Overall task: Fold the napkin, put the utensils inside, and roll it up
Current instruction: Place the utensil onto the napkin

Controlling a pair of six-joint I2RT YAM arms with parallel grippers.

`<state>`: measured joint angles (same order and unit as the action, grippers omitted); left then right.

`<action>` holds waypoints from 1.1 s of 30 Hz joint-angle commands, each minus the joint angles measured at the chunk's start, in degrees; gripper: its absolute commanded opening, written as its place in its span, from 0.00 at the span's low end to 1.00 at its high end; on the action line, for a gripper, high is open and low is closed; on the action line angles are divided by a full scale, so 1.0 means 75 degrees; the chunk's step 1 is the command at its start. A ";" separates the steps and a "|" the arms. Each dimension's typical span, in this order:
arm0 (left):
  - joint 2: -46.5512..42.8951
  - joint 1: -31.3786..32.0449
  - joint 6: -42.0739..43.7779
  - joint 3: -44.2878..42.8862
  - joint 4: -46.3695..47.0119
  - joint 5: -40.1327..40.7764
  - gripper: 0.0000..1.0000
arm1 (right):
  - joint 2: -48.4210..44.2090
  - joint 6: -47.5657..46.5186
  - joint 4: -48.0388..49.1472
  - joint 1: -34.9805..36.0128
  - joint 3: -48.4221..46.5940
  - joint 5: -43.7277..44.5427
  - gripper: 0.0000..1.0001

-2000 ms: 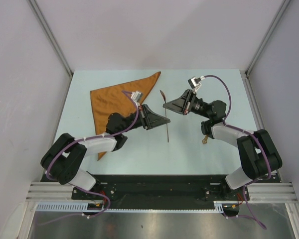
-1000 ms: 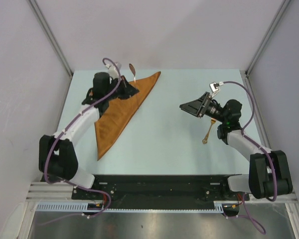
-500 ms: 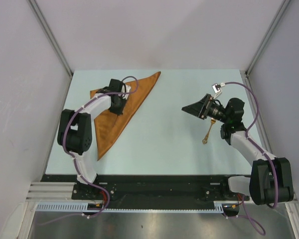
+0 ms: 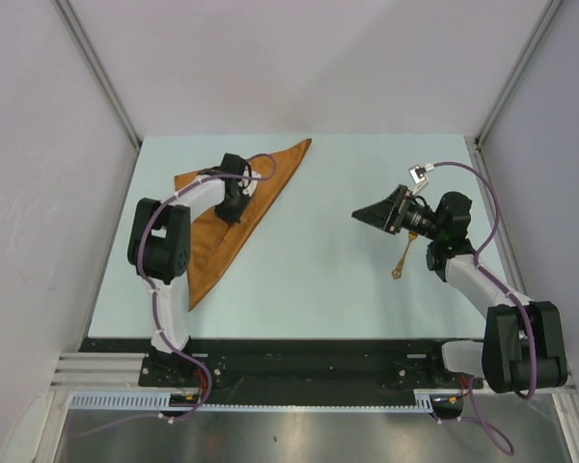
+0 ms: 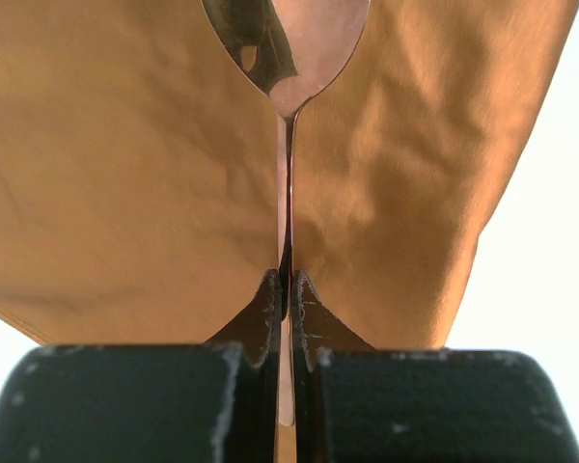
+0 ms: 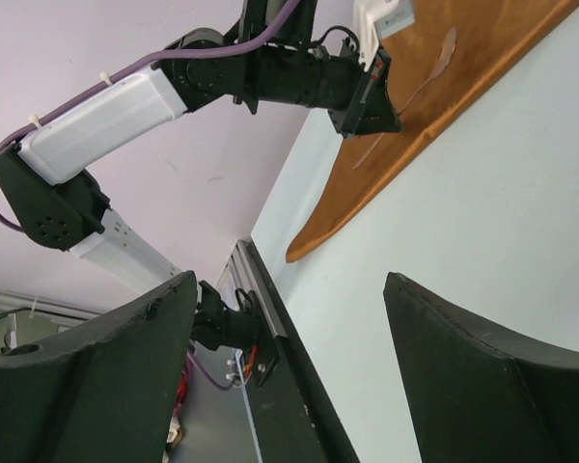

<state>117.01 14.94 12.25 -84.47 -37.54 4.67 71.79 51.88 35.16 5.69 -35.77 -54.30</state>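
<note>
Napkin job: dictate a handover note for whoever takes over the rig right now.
Left gripper: shut on the spoon handle, bowl over the napkin.
Right gripper: open, empty, above the table.
Second utensil: on the table, right side.
Done: napkin folded to a triangle.
To do: lay both utensils on it, roll it up.

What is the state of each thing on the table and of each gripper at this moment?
Rust-orange cloth napkin: folded into a triangle, lying flat.
Copper-coloured metal spoon: held by its handle over the napkin.
Second copper-coloured metal utensil: lying on the table, not held.
Left gripper: shut on the spoon.
Right gripper: open, empty.
</note>
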 commanded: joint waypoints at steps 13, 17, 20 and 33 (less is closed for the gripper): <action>0.1004 0.0082 0.0253 -0.1487 -0.0468 0.0057 0.00 | -0.0501 -0.0729 -0.0867 -0.0068 -0.0082 0.0092 0.84; 0.1226 0.0082 0.0265 -0.1955 -0.0654 0.0163 0.00 | -0.0583 -0.0811 -0.1019 -0.0068 -0.0082 0.0104 0.84; 0.1332 0.0082 0.0242 -0.2109 -0.0714 0.0257 0.00 | -0.0654 -0.0951 -0.1230 -0.0079 -0.0117 0.0162 0.84; 0.1320 0.0071 0.0230 -0.2425 -0.0900 0.0456 0.00 | -0.0783 -0.1409 -0.2086 -0.0103 -0.0211 0.0432 0.84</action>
<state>127.00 15.53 13.13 -100.09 -44.82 6.57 67.70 43.59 21.54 5.34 -35.77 -51.94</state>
